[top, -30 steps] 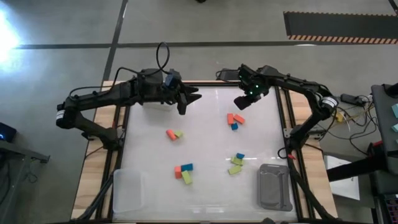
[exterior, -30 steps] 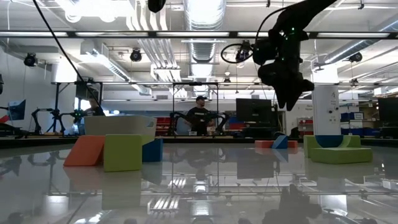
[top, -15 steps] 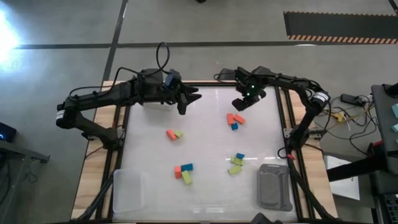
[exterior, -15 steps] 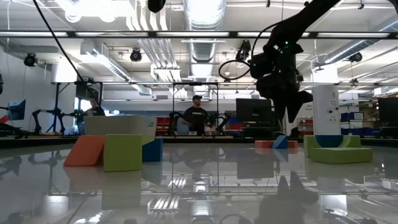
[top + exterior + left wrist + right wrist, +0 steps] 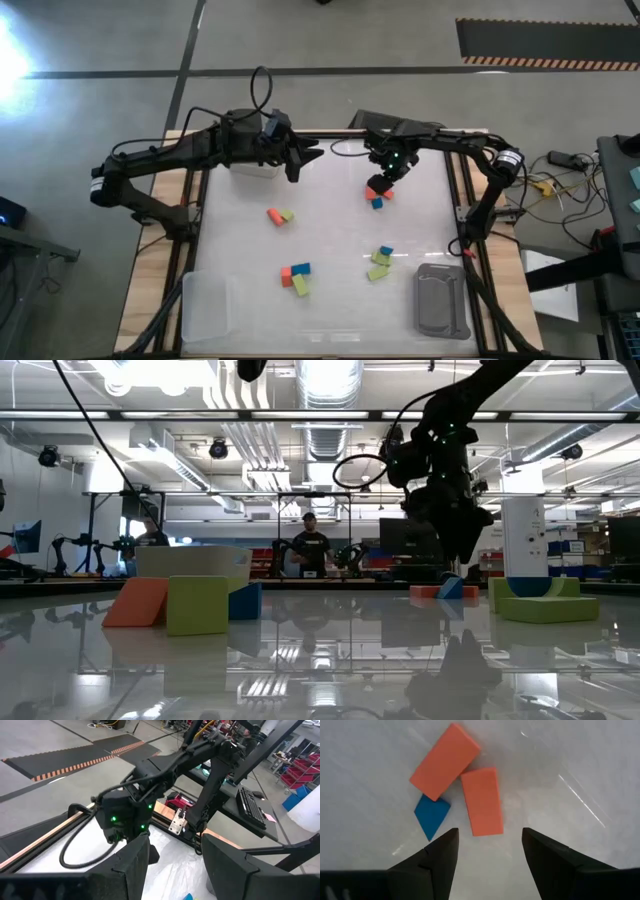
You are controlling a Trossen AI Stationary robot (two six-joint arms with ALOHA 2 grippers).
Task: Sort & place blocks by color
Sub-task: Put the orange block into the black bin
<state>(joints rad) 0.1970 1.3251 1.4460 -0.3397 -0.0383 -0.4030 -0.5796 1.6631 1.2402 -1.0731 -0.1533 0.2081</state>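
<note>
Looked down on a white table (image 5: 330, 230) with two dark arms reaching in from the left and right sides. Found the left arm (image 5: 170, 165) lying across the far left corner, above a small white tub (image 5: 250, 170). Saw the left gripper (image 5: 308, 166) raised off the table with fingers spread moderately apart and nothing between them. Found the right arm (image 5: 460, 135) bent in from the far right corner. Saw the right gripper (image 5: 490, 837) pointing straight down, fingers wide apart and empty, poised just above a group of blocks without touching any.

Noted a clear tray (image 5: 208, 305) at the near left corner and a grey tray (image 5: 442, 300) at the near right, neither with any blocks visible in it.

Counted the blocks loose on the table in four groups. Under the right gripper: two orange-red blocks (image 5: 446, 760) (image 5: 481, 800) touching at a corner, with a blue block (image 5: 432, 815) against the first. Left of centre: an orange-red and yellow-green pair (image 5: 279, 215) side by side. Nearer the front: an orange-red, blue and yellow-green trio (image 5: 296, 276). Close to the grey tray: one blue and two yellow-green (image 5: 380, 262).
</note>
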